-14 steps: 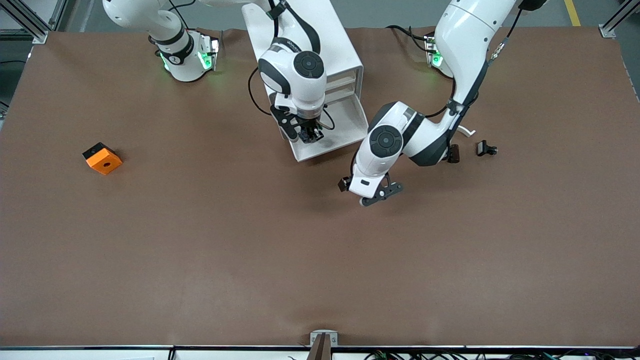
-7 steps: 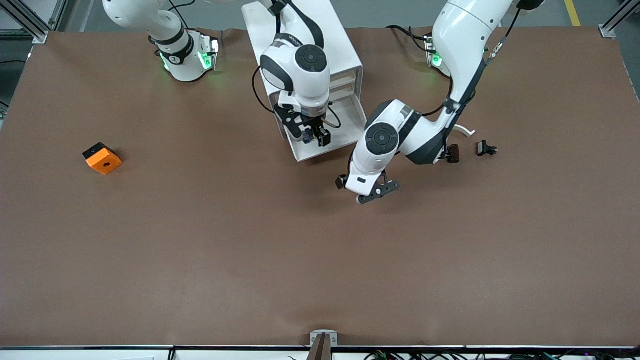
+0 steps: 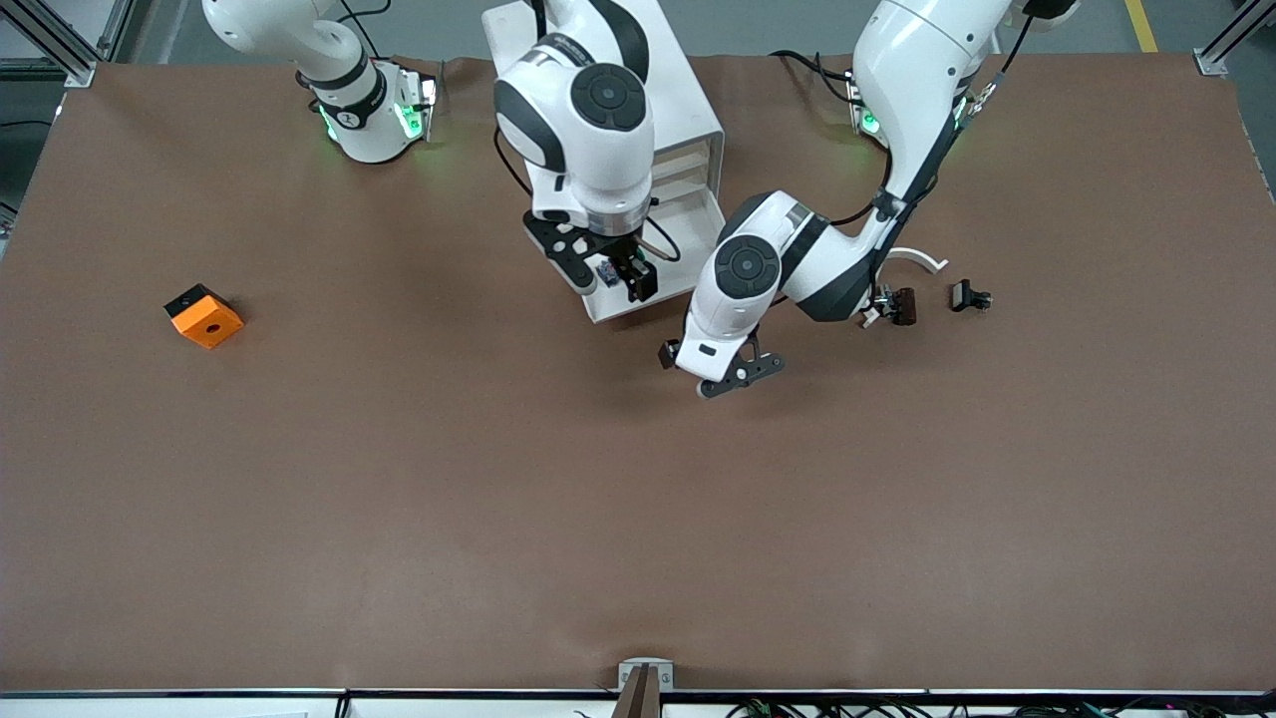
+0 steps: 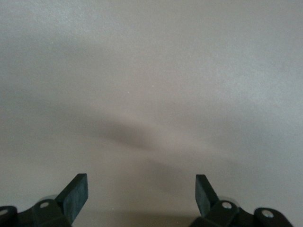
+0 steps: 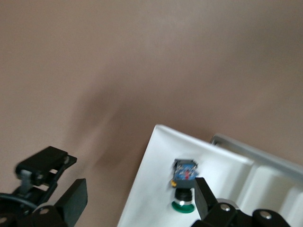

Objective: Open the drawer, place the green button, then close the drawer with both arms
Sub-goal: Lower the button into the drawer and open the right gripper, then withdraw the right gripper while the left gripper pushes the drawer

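Right wrist view shows me the tiny green-capped push-button (image 5: 183, 187) lying in the pulled-out shallow white plastic drawer (image 5: 151, 184), with my right gripper (image 3: 620, 276) hanging over that drawer, fingers spread apart and empty. My left gripper (image 3: 733, 374) hovers over bare brown table (image 3: 399, 499) just beside the drawer's front, fingers also wide apart.

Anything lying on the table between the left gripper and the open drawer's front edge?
No. The front view shows only bare brown table between the left gripper and the drawer; the left wrist view shows the same bare surface under its open jaws.
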Action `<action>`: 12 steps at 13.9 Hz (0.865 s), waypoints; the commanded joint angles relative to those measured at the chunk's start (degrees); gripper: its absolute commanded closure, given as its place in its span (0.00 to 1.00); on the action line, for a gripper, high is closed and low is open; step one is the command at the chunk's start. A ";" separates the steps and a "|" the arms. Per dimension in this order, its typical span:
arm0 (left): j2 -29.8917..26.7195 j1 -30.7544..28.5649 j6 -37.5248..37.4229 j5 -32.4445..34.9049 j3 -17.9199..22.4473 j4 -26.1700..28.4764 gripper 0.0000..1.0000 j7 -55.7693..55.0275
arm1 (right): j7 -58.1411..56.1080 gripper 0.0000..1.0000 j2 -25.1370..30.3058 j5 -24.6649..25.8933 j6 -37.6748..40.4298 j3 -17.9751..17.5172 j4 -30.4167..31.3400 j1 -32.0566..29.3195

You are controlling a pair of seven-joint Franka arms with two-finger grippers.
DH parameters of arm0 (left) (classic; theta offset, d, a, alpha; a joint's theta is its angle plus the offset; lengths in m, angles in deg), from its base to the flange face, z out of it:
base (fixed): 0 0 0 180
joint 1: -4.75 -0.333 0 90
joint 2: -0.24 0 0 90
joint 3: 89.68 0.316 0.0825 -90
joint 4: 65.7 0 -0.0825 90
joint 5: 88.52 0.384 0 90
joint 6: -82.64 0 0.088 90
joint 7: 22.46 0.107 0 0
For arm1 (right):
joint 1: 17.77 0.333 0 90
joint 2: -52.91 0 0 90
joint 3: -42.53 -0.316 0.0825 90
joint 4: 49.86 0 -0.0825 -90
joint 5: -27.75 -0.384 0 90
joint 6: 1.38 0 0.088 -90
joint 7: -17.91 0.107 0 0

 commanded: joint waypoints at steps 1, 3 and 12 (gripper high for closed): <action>-1.50 0.10 -0.57 1.52 -0.69 1.10 0.00 -0.35 | -12.93 0.00 2.16 -1.24 7.99 -0.59 -4.31 -4.94; -1.41 0.10 -0.57 1.52 -1.56 1.27 0.00 -0.35 | -23.30 0.00 4.61 -1.24 12.05 -0.42 -5.11 -9.25; -0.44 3.87 -0.57 1.52 -3.42 1.45 0.00 -0.35 | -78.41 0.00 11.74 -1.15 25.42 -0.16 -5.46 -37.36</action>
